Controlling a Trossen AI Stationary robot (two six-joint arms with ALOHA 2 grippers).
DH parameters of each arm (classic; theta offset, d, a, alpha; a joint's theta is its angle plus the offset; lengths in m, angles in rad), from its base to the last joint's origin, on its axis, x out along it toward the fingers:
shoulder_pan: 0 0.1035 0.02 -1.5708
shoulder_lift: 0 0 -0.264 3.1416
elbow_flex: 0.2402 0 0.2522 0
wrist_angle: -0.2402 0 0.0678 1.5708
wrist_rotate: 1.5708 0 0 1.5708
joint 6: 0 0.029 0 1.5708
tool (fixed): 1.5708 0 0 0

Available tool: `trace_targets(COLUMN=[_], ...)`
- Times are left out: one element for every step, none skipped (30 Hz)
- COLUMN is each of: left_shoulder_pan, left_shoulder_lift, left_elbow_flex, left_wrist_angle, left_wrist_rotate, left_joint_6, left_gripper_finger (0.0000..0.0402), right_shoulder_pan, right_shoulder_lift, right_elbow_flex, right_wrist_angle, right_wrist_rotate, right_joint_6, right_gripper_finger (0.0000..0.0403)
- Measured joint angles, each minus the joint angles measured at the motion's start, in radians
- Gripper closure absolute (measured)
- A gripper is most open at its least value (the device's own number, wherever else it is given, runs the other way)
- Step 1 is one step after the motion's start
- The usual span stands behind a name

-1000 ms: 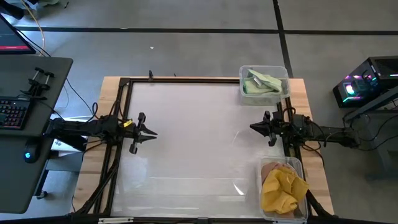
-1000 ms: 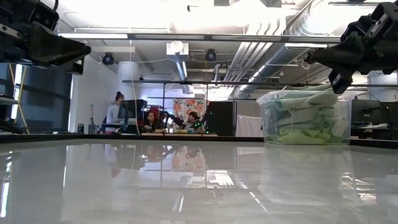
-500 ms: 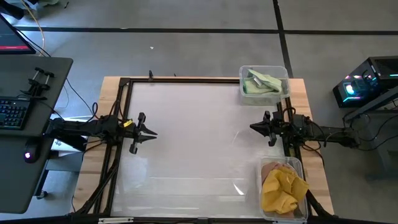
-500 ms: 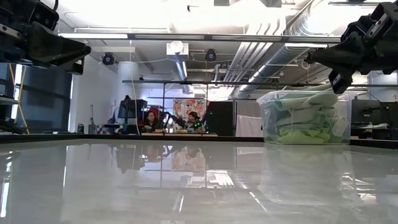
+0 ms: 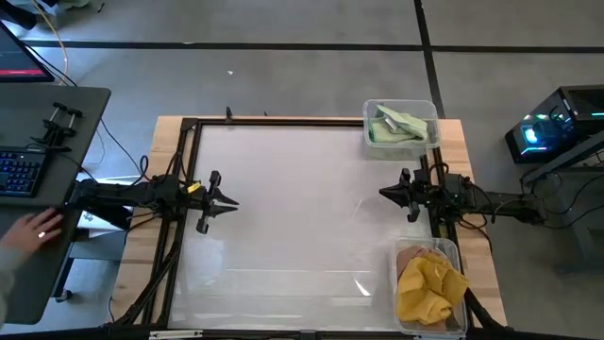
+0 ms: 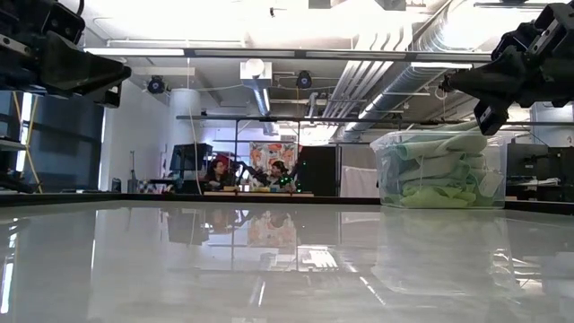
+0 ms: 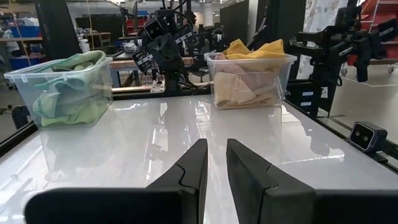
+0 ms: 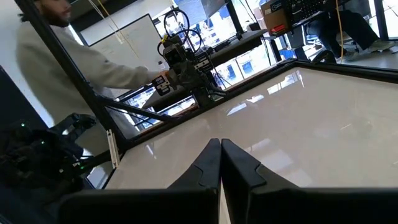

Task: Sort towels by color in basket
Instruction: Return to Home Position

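Green towels (image 5: 398, 126) lie piled in a clear basket (image 5: 370, 140) at the table's far right corner, also seen in the low view (image 6: 432, 170) and the left wrist view (image 7: 65, 93). Mustard yellow towels (image 5: 429, 288) lie on top of peach ones (image 7: 242, 87) in a second clear basket (image 5: 457, 247) at the near right. My left gripper (image 5: 236, 201) hovers slightly open over the table's left side, pointing level toward the right. My right gripper (image 5: 382, 193) hovers shut over the right side, between the two baskets, pointing left. Neither holds anything.
The white table top (image 5: 302, 217) spreads between the two grippers. A black frame (image 5: 283, 121) runs along the table's edges. A desk with a keyboard (image 5: 19, 170) stands left of the table, with a person's hand (image 5: 33, 227) on it. A person (image 8: 68, 56) stands beyond the left arm.
Both arms have kept still and the towels lie as before. A person's hand has come into the high view at the desk left of the table.
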Motion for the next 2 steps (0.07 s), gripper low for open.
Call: trace_targets(left_shoulder_pan=[0.000,0.000], left_shoulder_lift=[0.000,0.000], left_elbow_flex=[0.000,0.000], left_wrist_angle=[0.000,0.000], left_wrist_rotate=[0.000,0.000], left_joint_6=[0.000,0.000], left_gripper_finger=[0.0355,0.0355], right_shoulder_pan=[0.000,0.000], right_shoulder_lift=[0.000,0.000], right_elbow_flex=[0.000,0.000], right_wrist_angle=[0.000,0.000], right_wrist_rotate=[0.000,0.000], right_joint_6=[0.000,0.000], right_gripper_finger=[0.0402,0.0402])
